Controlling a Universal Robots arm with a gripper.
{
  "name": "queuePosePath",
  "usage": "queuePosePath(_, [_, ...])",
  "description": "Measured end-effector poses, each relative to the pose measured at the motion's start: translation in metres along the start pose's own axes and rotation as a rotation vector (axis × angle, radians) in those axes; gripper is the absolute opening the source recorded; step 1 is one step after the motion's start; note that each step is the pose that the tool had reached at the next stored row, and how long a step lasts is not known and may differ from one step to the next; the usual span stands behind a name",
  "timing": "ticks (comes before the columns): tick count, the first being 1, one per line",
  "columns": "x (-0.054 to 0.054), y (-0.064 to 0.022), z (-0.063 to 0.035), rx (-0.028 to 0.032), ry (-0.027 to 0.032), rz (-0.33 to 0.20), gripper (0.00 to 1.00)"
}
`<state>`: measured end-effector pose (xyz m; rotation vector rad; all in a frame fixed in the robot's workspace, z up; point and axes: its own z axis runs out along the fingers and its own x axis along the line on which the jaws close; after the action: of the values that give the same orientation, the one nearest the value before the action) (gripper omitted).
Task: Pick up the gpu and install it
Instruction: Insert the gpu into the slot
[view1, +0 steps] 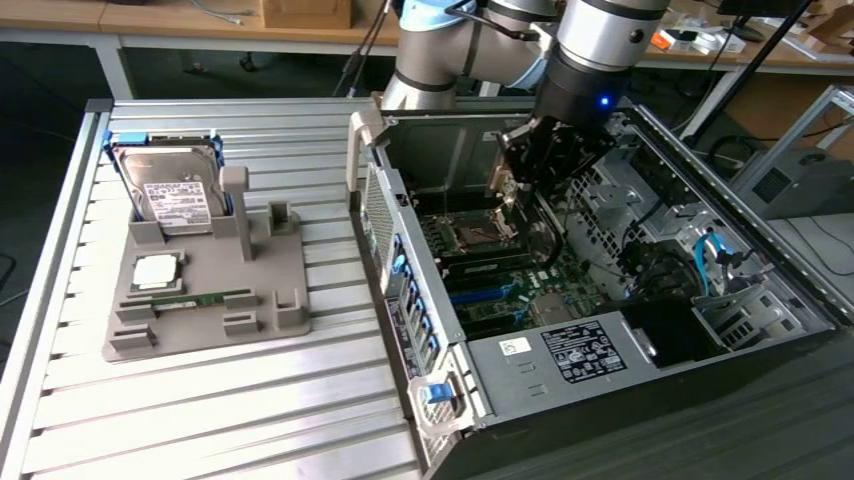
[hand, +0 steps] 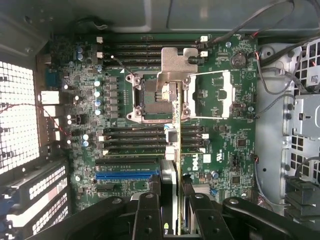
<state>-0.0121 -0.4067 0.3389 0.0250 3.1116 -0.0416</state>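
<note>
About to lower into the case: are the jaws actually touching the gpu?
Touching. The wrist view shows the gpu edge-on, pinched between both jaws of the gripper, with no gap on either side, above the motherboard.

The arm (view1: 447, 55) bends over and the wrist points straight down, with the black gripper (view1: 550, 150) hanging low beneath it. From the wrist view, both fingers (hand: 149, 212) are partly closed and press flat against the gpu (hand: 172, 160), pinching it edge-on between them.

The gpu (hand: 172, 165) hangs upright over the motherboard (hand: 225, 150) (silvery bracket at one end).
</note>
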Motion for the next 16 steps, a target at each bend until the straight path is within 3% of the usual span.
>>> queuePosePath(16, [0.0,0.0,0.0,-0.002,-0.0018,-0.067,0.27])
